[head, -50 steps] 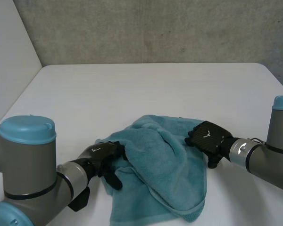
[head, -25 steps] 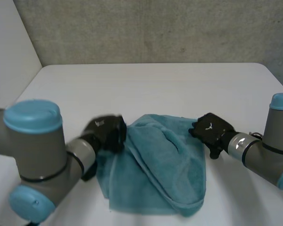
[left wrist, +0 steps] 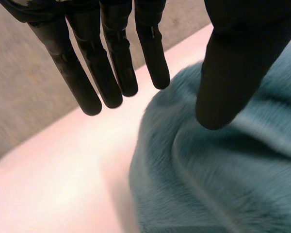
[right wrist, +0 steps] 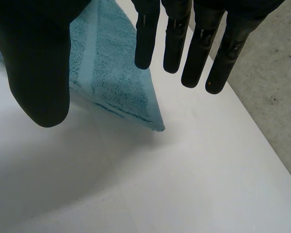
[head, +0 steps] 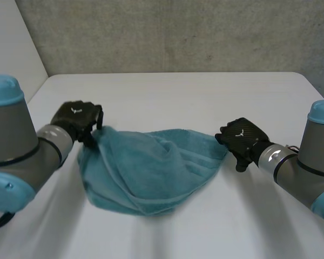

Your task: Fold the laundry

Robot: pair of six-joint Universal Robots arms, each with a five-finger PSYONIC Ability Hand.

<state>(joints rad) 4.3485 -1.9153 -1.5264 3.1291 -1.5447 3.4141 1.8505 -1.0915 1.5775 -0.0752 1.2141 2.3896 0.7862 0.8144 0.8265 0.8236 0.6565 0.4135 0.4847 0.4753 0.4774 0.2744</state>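
- Since the teal towel [head: 151, 167] lies drawn out sideways on the white table [head: 178, 97], rumpled and creased rather than flat, I judge the step in hand to be the spreading-out that comes ahead of any fold. No tidy fold is made yet.
- The left hand [head: 75, 118] is at the towel's left corner, where the cloth rises in a small peak toward it. In its wrist view the fingers [left wrist: 114, 73] and thumb are straight and apart, with the cloth caught between them and held up off the table.
- The right hand [head: 240, 139] is at the towel's right corner, released: its fingers [right wrist: 174, 43] are straight and the thumb stands off. The hemmed corner [right wrist: 153, 124] rests flat on the table under the space between them.
- The next move probably calls for the right hand to close on its own corner and pull the cloth taut, or to press it down and smooth it. The near edge sags toward the robot in a rounded lobe with overlapping layers, and that needs flattening first.
- Thick terry is likely to drag and bunch, so a firm pinch at the hem looks wiser than a grab at the middle.
- The table is white and smooth. A rough grey wall [head: 178, 32] stands behind its far edge, and a paler panel [head: 11, 54] runs along the robot's left.
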